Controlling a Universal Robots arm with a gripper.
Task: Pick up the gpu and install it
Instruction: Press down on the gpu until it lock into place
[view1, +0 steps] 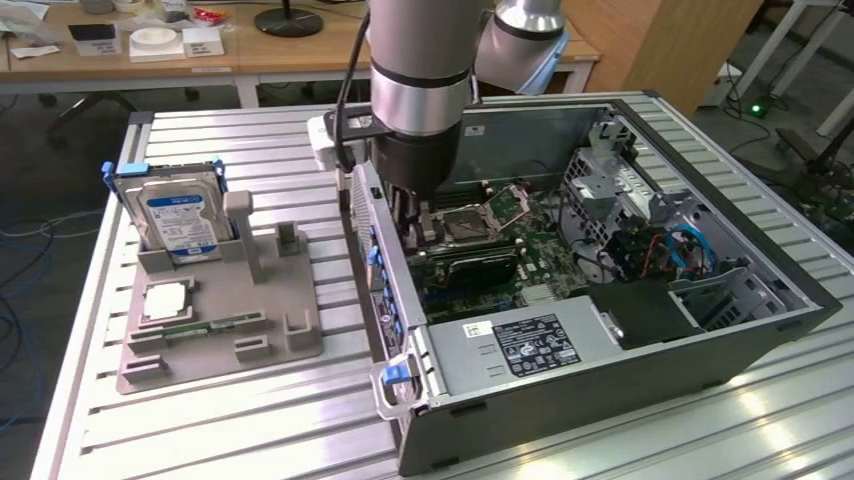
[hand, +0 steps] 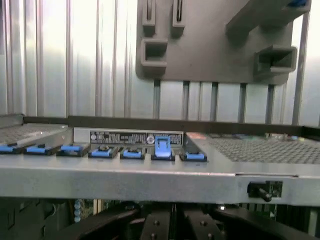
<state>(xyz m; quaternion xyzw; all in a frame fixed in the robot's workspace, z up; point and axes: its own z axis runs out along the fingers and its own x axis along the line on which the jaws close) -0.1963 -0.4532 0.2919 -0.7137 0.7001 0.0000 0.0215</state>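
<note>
We see the gripper inside the computer case at frame centre, its jaws shut or nearly so, cannot tell whether they hold anything nor place the gpu, and judge that card light, stiff, fragile, best edge-held.

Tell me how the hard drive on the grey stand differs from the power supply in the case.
The hard drive stands upright in the grey stand, outside the case; the power supply lies flat inside the computer case. The hard drive's label is blue, the power supply's black. Both are silver metal boxes.
</note>
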